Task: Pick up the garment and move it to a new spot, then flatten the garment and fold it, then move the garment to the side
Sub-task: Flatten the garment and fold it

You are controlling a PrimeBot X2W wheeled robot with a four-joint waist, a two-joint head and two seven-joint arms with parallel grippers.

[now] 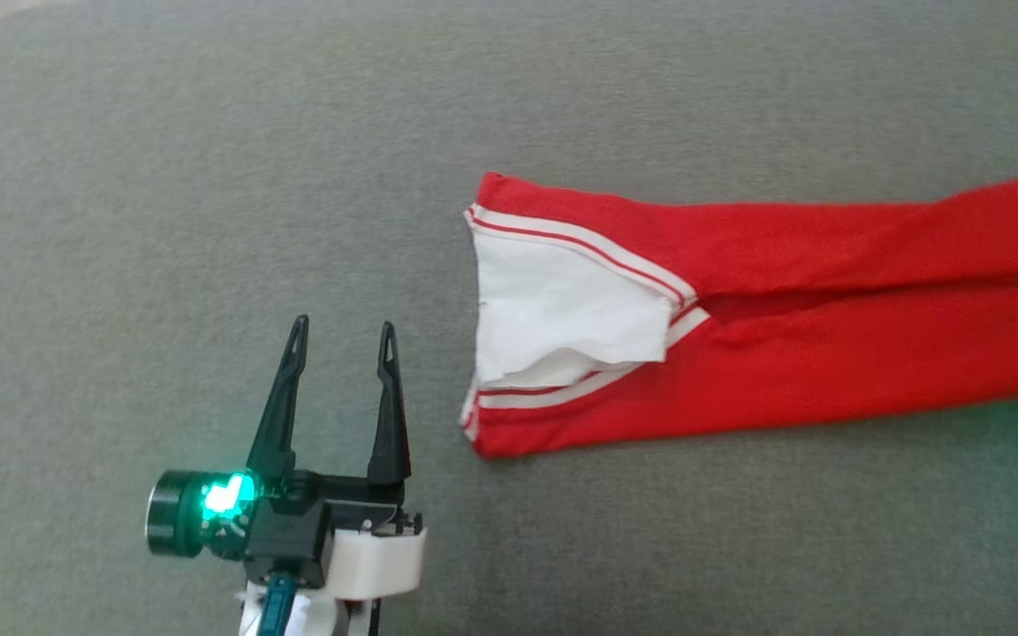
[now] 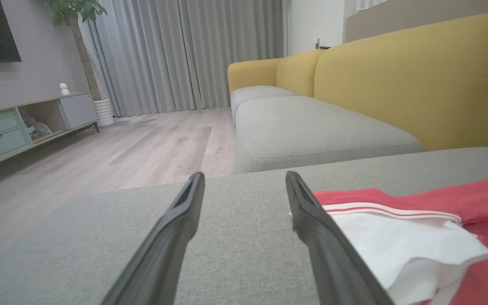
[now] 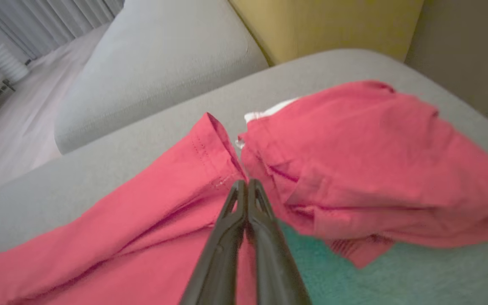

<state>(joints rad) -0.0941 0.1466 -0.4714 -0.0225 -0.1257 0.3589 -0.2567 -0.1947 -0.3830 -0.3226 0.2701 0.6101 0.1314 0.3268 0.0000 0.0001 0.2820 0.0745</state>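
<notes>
Garments (image 1: 827, 353): I count two, both red, one with white striped trim, on the grey cushion (image 1: 208, 177) right of my left gripper (image 1: 343, 325), jaws spread; right gripper (image 3: 247, 183), jaws pressed together at its cloth.

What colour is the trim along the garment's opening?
The trim is white with a thin red stripe; head view best.

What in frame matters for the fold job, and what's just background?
Job: red garment, left gripper open beside it, right gripper shut on its cloth, grey cushion underneath.
Background: yellow sofa back, curtains, potted plant, low cabinet.
</notes>
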